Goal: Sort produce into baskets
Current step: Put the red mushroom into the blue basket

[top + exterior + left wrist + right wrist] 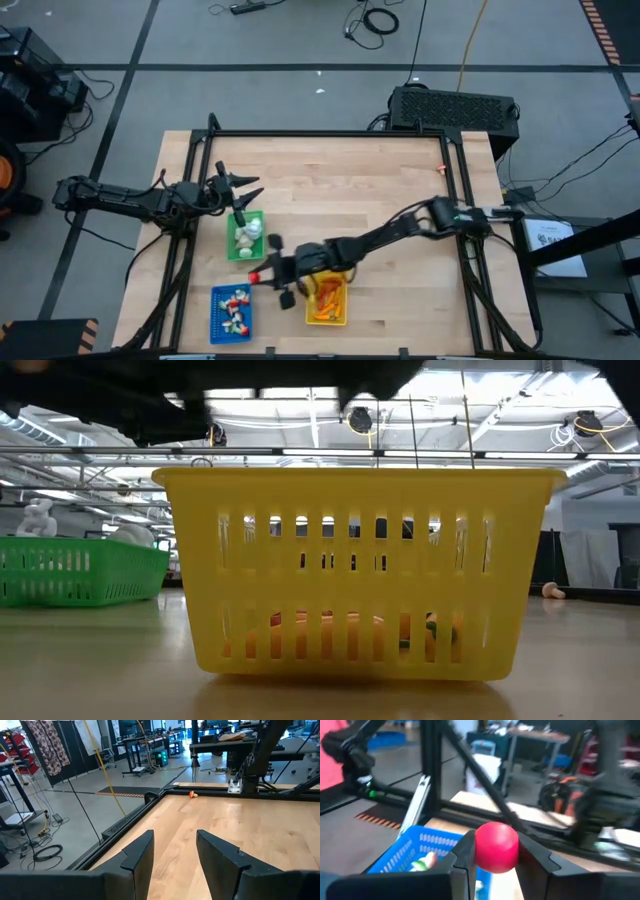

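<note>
the right gripper (492, 852) is clamped on a small round red piece (496, 846), pinched between its two dark fingers; in the high view that piece (255, 277) shows only as a red speck at the tip of the arm, hanging between the blue basket (232, 312) and the yellow basket (326, 301), at about 1 o'clock from the blue one. whether it is a pepper or some other toy cannot be told. the wrist picture is smeared, so the blue basket (415, 851) below the piece shows only one white-and-green item clearly.

the left gripper (240, 186) hangs at about 11 o'clock from the green basket (246, 236), near the table's left rail, its fingers (137, 857) spread moderately with bare wood visible between them and nothing held.

the green basket holds white bulbs (248, 233), too small to count. the blue basket holds a jumble of red-and-white pieces. the yellow basket holds orange carrots (328, 295), partly covered by the right arm crossing its 12 o'clock end.

in the low view the yellow basket (355, 570) fills the middle and blocks most of the table behind it; orange shapes show only through its lower slots. the green basket (80, 570) is cut off at the left edge. one small orange piece (440, 167) lies alone near the table's far right corner.
</note>
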Motion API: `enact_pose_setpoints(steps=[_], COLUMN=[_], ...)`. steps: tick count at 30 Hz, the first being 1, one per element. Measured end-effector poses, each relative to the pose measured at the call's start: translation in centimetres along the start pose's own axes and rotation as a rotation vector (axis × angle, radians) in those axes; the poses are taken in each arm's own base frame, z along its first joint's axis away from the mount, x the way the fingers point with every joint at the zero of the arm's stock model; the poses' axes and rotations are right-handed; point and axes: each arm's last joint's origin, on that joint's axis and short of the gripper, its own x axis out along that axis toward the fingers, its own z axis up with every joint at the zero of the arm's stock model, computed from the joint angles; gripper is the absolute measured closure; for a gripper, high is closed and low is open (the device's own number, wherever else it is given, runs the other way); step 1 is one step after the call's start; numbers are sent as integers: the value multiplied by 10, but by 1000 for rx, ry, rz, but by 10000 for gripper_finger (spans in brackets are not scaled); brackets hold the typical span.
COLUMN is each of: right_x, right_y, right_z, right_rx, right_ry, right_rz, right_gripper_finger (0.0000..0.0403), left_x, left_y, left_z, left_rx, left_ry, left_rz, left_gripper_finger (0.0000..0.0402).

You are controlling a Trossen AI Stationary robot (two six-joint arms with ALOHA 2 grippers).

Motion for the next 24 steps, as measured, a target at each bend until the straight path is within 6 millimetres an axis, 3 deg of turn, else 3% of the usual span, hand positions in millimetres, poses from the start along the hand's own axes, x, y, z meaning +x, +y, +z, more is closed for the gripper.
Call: enact_pose_setpoints(steps=[8,14,19,24], right_x=[55,83,97,96], right_y=[-2,-7,-6,-7], right_z=[-8,-34,-52,-53], right_rx=[8,153,262,245], right_ry=[-41,-106,-127,-154], right_rz=[167,289,376,359], right_gripper_finger=[308,308,308,301], left_x=[0,0,0,0], left_y=[0,0,0,0], left_z=[0,0,0,0], left_rx=[1,1,9,9], left_ry=[0,-1,-1,-2], left_rz=[0,-1,-2,-3], left_gripper_finger=[245,245,245,245])
